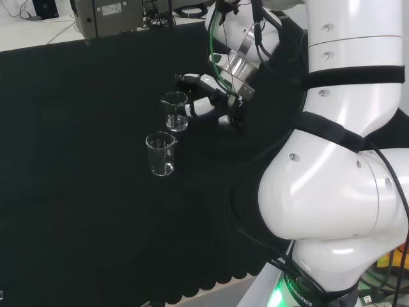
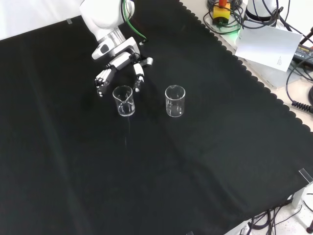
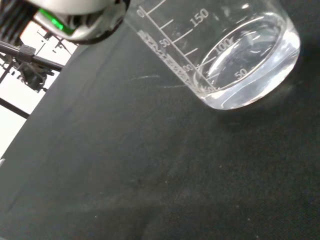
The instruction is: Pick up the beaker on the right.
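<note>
Two clear beakers stand upright on the black cloth. In the head view the farther beaker [image 1: 174, 110] is right next to the hand [image 1: 206, 94]; the nearer beaker [image 1: 160, 153] stands apart from it. In the front view the hand [image 2: 119, 66] comes in from the top, just behind the left beaker [image 2: 123, 101], and the right beaker [image 2: 175, 101] stands free. The fingers [image 2: 101, 81] and thumb [image 2: 139, 78] are spread to either side of the left beaker's rim, open and not closed on it. The wrist view has that beaker [image 3: 240, 55] close up, with printed graduations.
The cloth's scalloped edge [image 2: 254, 78] runs down the right of the front view, with a white sheet of paper [image 2: 268, 43] and cables beyond it. Grey equipment [image 1: 108, 16] stands past the cloth's far edge in the head view. The arm's white links [image 1: 339, 160] rise at the head view's right.
</note>
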Motion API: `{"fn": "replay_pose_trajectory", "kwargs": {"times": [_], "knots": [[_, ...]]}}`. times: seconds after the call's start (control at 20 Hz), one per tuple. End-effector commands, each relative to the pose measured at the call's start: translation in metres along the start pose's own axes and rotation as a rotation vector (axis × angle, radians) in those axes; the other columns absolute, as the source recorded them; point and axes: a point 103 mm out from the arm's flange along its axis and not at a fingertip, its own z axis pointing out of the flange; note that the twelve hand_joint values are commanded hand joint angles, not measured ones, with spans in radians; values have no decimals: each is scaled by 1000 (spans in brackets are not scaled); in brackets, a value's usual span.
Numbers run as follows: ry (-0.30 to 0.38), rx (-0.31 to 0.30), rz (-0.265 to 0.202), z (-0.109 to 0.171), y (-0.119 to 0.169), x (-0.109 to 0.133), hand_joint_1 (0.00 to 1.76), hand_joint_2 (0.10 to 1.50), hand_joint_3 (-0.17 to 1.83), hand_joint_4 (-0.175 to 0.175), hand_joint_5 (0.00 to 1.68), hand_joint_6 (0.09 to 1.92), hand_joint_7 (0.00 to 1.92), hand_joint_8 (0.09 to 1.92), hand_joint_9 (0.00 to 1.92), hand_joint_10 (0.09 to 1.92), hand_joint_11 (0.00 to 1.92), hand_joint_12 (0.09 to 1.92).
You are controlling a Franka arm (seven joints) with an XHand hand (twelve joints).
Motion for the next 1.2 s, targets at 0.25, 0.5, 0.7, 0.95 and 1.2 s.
{"fn": "replay_pose_trajectory", "kwargs": {"times": [0.25,0.5,0.7,0.95,1.2], "knots": [[17,4,-2,10,4,2,907,498,690,-66,427,87,210,701,335,647,55,1394],[30,-13,1,15,5,2,917,491,700,-71,479,87,315,747,431,671,84,1398],[39,-50,29,21,9,4,936,488,710,-70,529,87,389,773,500,657,124,1387],[70,-55,0,25,13,3,948,488,711,-72,545,95,411,785,529,642,147,1377],[92,-73,-11,29,14,0,950,488,711,-71,541,109,391,782,532,627,152,1371]]}}
